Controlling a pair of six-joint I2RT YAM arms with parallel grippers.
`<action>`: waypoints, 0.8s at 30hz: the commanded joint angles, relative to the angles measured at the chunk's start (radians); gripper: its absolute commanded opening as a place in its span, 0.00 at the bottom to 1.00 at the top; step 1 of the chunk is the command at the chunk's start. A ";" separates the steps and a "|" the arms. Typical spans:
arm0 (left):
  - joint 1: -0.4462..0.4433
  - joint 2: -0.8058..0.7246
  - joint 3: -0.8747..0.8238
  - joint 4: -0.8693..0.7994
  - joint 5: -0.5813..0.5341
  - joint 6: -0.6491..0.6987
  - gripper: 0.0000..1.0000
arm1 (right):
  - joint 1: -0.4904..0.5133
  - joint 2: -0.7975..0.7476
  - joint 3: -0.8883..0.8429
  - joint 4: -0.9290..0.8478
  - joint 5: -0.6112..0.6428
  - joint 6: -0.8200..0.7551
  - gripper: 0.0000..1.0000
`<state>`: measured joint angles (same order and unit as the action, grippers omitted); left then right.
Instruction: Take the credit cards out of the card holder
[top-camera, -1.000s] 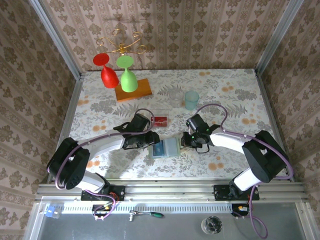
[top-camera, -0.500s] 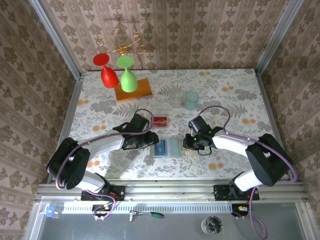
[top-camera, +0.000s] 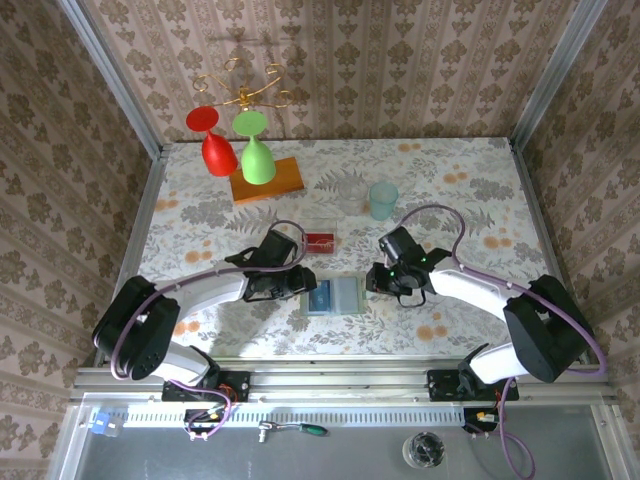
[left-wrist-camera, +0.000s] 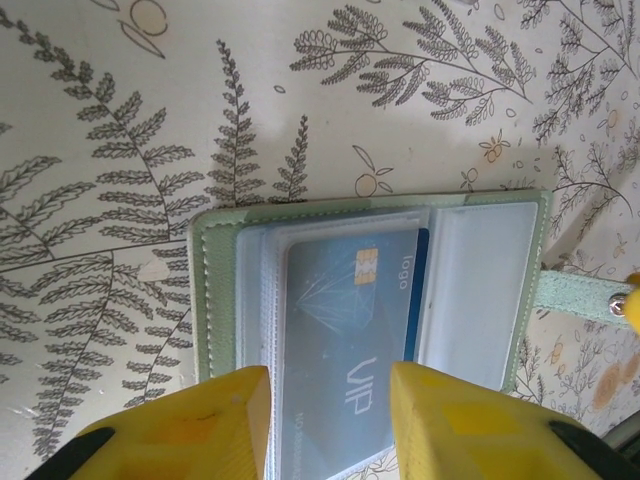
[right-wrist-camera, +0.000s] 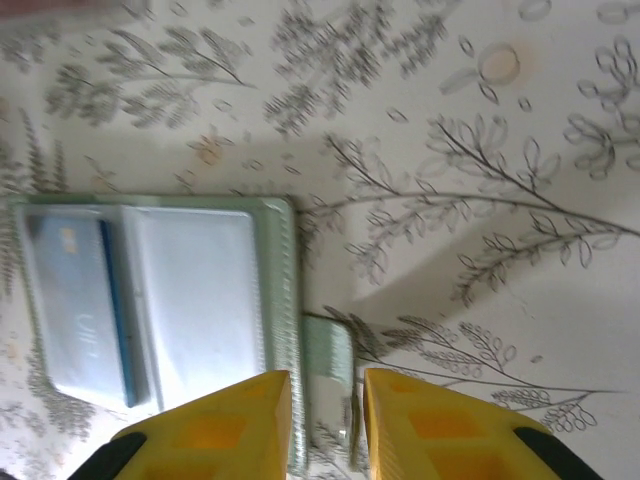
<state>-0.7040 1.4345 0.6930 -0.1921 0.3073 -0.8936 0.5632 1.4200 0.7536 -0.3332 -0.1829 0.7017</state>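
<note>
The sage-green card holder (top-camera: 346, 296) lies open and flat on the flowered table, between my two grippers. A blue credit card (left-wrist-camera: 350, 330) sits in its left clear pocket (right-wrist-camera: 80, 300); the right pocket looks bare. My left gripper (top-camera: 303, 285) stands over the holder's left end with its yellow fingers (left-wrist-camera: 215, 415) apart on either side of the blue card's near end (left-wrist-camera: 330, 400). My right gripper (top-camera: 378, 283) is open at the holder's right edge, and the snap strap (right-wrist-camera: 327, 355) lies in the gap (right-wrist-camera: 327, 400). Red credit cards (top-camera: 320, 240) lie behind the holder.
An orange wooden board (top-camera: 266, 180) lies at the back left under a red glass (top-camera: 215, 145) and a green glass (top-camera: 257, 155) hanging from a gold rack (top-camera: 240, 95). A pale teal cup (top-camera: 383, 200) stands at the back centre.
My right gripper has opened and shifted slightly right. The holder's right half has settled flat. The left gripper has stayed in place.
</note>
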 joint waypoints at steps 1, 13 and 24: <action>0.012 -0.035 -0.019 0.006 0.010 0.022 0.37 | 0.020 -0.009 0.062 -0.051 0.030 -0.016 0.28; 0.023 -0.074 -0.085 0.073 0.035 0.006 0.29 | 0.172 0.160 0.215 -0.009 0.018 0.041 0.29; 0.023 -0.047 -0.087 0.120 0.073 0.010 0.12 | 0.213 0.264 0.221 0.103 -0.054 0.112 0.29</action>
<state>-0.6853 1.3827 0.6086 -0.0967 0.3531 -0.8936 0.7708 1.6676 0.9531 -0.2733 -0.2085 0.7788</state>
